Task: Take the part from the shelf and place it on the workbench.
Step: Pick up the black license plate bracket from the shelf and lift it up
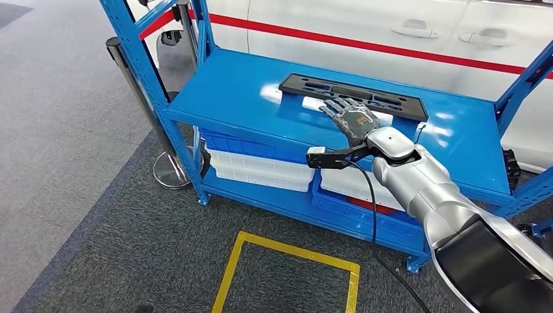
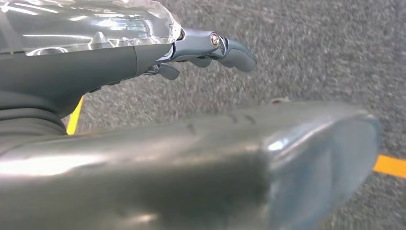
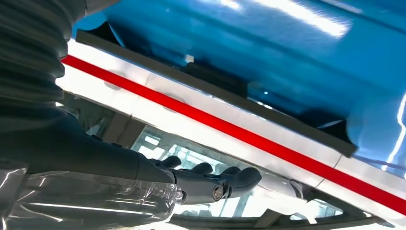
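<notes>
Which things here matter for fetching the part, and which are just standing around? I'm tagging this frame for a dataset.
For the job:
black part lying on the blue shelf
right hand, reaching over the shelf top at the part's near edge

Just about:
white bins on the lower level
white car behind red barrier belt
metal post
yellow floor marking

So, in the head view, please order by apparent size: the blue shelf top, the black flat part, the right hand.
1. Blue shelf top
2. Black flat part
3. Right hand, though it looks nearer the camera.
</notes>
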Robot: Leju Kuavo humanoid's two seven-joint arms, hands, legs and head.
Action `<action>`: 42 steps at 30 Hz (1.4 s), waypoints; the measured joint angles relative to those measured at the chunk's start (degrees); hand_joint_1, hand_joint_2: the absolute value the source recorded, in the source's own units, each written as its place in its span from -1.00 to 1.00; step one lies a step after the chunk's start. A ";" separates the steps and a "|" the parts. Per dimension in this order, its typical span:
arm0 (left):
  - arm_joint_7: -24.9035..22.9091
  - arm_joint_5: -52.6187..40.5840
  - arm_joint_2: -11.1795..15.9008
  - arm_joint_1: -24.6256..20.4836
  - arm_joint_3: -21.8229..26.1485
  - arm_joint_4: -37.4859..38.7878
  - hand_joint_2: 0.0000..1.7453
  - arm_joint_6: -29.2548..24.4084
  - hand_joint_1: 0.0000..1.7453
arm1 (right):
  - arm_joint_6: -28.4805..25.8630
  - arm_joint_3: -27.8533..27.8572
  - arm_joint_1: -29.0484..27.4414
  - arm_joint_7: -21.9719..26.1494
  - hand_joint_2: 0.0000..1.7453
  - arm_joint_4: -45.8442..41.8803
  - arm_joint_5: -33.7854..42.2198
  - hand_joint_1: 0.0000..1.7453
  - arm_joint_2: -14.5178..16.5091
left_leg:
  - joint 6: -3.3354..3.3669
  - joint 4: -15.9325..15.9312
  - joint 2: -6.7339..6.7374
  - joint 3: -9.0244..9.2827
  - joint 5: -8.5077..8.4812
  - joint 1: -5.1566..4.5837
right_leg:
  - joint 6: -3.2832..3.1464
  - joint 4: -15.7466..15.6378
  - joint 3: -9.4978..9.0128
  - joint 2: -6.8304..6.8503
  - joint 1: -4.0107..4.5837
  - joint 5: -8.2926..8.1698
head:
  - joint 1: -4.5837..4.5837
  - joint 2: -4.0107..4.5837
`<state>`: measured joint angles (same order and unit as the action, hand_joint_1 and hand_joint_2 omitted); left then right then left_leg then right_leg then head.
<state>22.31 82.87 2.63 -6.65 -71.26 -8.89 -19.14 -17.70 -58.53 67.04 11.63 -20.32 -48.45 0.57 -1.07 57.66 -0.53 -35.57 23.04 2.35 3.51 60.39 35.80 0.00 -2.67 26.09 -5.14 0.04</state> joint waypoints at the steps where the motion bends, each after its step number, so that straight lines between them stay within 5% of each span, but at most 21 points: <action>1: -0.09 -0.01 0.05 0.01 -0.01 0.03 -1.00 -0.03 -1.00 | -0.01 -0.12 -0.16 -0.10 1.00 0.08 -0.03 -1.00 0.02 | -0.59 0.39 0.02 0.00 0.52 0.01 | -0.57 -1.03 -0.44 -0.01 0.11 0.16 | 0.00 0.00; 3: -0.21 -0.01 0.04 0.09 -0.04 0.06 -1.00 -0.08 -1.00 | 0.01 -0.37 -0.54 -0.26 1.00 0.22 -0.07 -1.00 0.09 | -1.59 0.91 0.08 0.40 1.08 0.05 | -2.26 -0.75 -0.78 -0.02 0.35 0.99 | 0.00 0.00; 5: -0.22 0.05 -0.02 0.13 -0.05 0.06 -1.00 -0.07 -1.00 | 0.06 -0.48 -0.65 -0.46 1.00 0.32 -0.03 -1.00 0.23 | -2.06 2.82 0.26 0.06 0.77 0.24 | -3.27 -0.85 -1.99 -0.16 0.35 1.11 | -0.01 0.00; 7: -0.17 0.18 -0.01 0.13 -0.06 0.06 -1.00 -0.07 -1.00 | 0.32 -0.60 -0.57 -0.62 1.00 0.37 0.08 -1.00 0.43 | -2.09 8.58 0.45 -3.38 0.64 0.16 | -3.89 -1.16 -3.67 -0.27 0.47 2.07 | -0.02 0.00; 9: -0.09 0.34 -0.01 0.32 -0.06 0.06 -1.00 -0.08 -1.00 | 0.78 -0.73 -0.80 -0.62 1.00 0.39 0.19 -1.00 0.55 | -1.88 15.35 0.49 -8.56 2.99 -0.20 | -4.26 -1.56 -5.66 -0.39 0.81 3.51 | -0.02 0.00; 10: -0.03 0.40 -0.01 0.48 -0.06 0.06 -1.00 -0.08 -1.00 | 0.98 -0.77 -1.00 -0.62 1.00 0.43 0.25 -1.00 0.56 | -1.58 16.94 0.49 -10.62 5.02 -0.47 | -4.39 -1.79 -6.89 -0.46 1.06 4.34 | -0.02 0.00; 12: 0.09 0.44 -0.01 0.82 -0.06 0.06 -1.00 -0.10 -1.00 | 1.15 -0.82 -1.26 -0.62 1.00 0.52 0.46 -1.00 0.57 | -0.46 14.92 0.46 -12.34 7.63 -1.20 | -4.55 -2.34 -9.69 -0.61 1.59 6.14 | -0.02 0.00; 13: 0.16 0.45 -0.01 0.99 -0.06 0.06 -1.00 -0.11 -1.00 | 1.16 -0.83 -1.33 -0.61 1.00 0.56 0.64 -1.00 0.57 | 0.40 11.87 0.38 -12.30 6.61 -1.70 | -4.60 -2.66 -11.19 -0.67 1.86 7.12 | -0.02 0.00; 16: 0.28 0.46 0.21 1.69 -0.07 0.18 -1.00 -0.18 -1.00 | 1.20 -0.96 -1.92 -0.45 1.00 0.78 1.22 -1.00 0.46 | 3.03 1.51 -0.51 -10.96 -7.36 -3.50 | -4.32 -3.97 -15.06 -1.13 2.48 10.15 | 0.01 0.00; 17: 0.28 0.49 0.26 1.84 -0.07 0.23 -1.00 -0.20 -1.00 | 1.19 -1.04 -2.14 -0.38 1.00 0.85 1.29 -1.00 0.42 | 3.42 0.07 -0.73 -10.52 -10.29 -3.81 | -4.07 -4.53 -16.05 -1.32 2.51 10.73 | 0.01 0.00; 18: 0.27 0.50 0.20 1.81 -0.08 0.24 -1.00 -0.19 -1.00 | 1.13 -1.11 -2.17 -0.35 1.00 0.86 1.29 -1.00 0.48 | 3.48 0.15 -0.82 -10.03 -10.12 -3.90 | -3.71 -4.56 -16.54 -1.49 2.55 10.59 | 0.00 0.00; 20: 0.25 0.54 0.13 1.53 -0.07 0.24 -1.00 -0.15 -1.00 | 0.88 -1.14 -2.05 -0.44 1.00 0.76 1.28 -1.00 0.45 | 3.89 -0.30 -0.61 -8.59 -8.60 -3.74 | -3.23 -0.64 -15.04 -1.27 2.43 8.21 | 0.01 0.00; 22: 0.22 0.54 0.07 1.32 -0.07 0.24 -1.00 -0.14 -1.00 | 0.69 -1.17 -2.47 -0.61 1.00 0.71 1.29 -1.00 0.36 | 4.30 -1.17 -0.54 -6.45 -7.23 -3.51 | -2.87 7.28 -10.11 -0.86 2.40 6.70 | 0.03 0.00; 24: 0.20 0.51 0.02 1.35 -0.08 0.24 -1.00 -0.08 -1.00 | 0.63 -1.25 -3.83 -0.65 1.00 0.84 1.31 -1.00 0.15 | 4.50 -1.74 -0.65 -4.02 -5.61 -3.42 | -2.61 12.22 -5.26 -0.68 2.34 10.52 | 0.04 0.00; 26: 0.24 0.45 -0.05 1.46 -0.09 0.24 -1.00 0.19 -1.00 | 0.55 -1.36 -5.00 -0.46 1.00 0.97 1.60 -1.00 -0.04 | 4.52 -1.93 -0.91 -1.91 -4.00 -3.41 | -2.28 12.16 -1.94 -0.66 2.28 16.05 | 0.04 0.00; 27: 0.26 0.40 -0.09 1.48 -0.10 0.24 -1.00 0.39 -1.00 | 0.46 -1.40 -5.23 -0.27 1.00 1.00 1.88 -1.00 -0.15 | 4.48 -1.92 -1.04 -1.06 -3.29 -3.44 | -2.16 10.61 -0.83 -0.65 2.26 16.79 | 0.04 0.00; 28: 0.28 0.33 -0.12 1.49 -0.12 0.24 -1.00 0.58 -1.00 | 0.37 -1.42 -5.28 -0.07 1.00 1.01 2.17 -1.00 -0.29 | 4.42 -1.89 -1.11 -0.31 -2.65 -3.48 | -2.17 8.11 -0.12 -0.65 2.27 15.12 | 0.04 0.00; 31: 0.29 0.10 -0.33 1.51 -0.18 0.24 -1.00 0.93 -1.00 | 0.21 -1.44 -5.43 0.34 1.00 1.03 2.65 -1.00 -0.90 | 3.89 -1.52 -1.29 0.93 -1.01 -3.62 | -3.08 -1.50 0.62 -0.64 2.62 0.80 | 0.05 0.00; 32: 0.28 0.05 -0.40 1.51 -0.20 0.24 -1.00 1.01 -1.00 | 0.20 -1.45 -5.47 0.43 1.00 1.03 2.74 -1.00 -1.03 | 3.58 -1.38 -1.37 1.01 -0.63 -3.64 | -3.52 -3.17 0.76 -0.67 2.77 -2.38 | 0.06 0.00; 33: 0.28 0.02 -0.43 1.45 -0.22 0.24 -1.00 1.08 -1.00 | 0.17 -1.47 -5.45 0.51 1.00 0.96 2.82 -1.00 -1.09 | 3.45 -1.06 -1.43 0.96 -0.34 -3.68 | -3.72 -3.66 0.78 -0.71 2.87 -3.52 | 0.08 0.00; 42: 0.57 0.12 -0.69 0.82 -0.43 0.24 -1.00 1.63 -1.00 | 1.76 -1.51 -4.90 1.82 1.00 -0.33 4.58 -1.00 -0.92 | 3.17 -1.18 -1.09 1.28 0.66 -3.58 | -4.33 -3.51 0.43 -1.04 3.18 -3.09 | 0.11 0.00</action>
<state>22.88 82.99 1.95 -5.84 -71.69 -8.66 -17.51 -15.94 -60.04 62.14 13.45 -20.65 -43.86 -0.35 2.10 56.48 -1.62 -34.29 23.70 -1.23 -0.82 56.88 36.23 -1.04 0.51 23.00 -5.03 0.04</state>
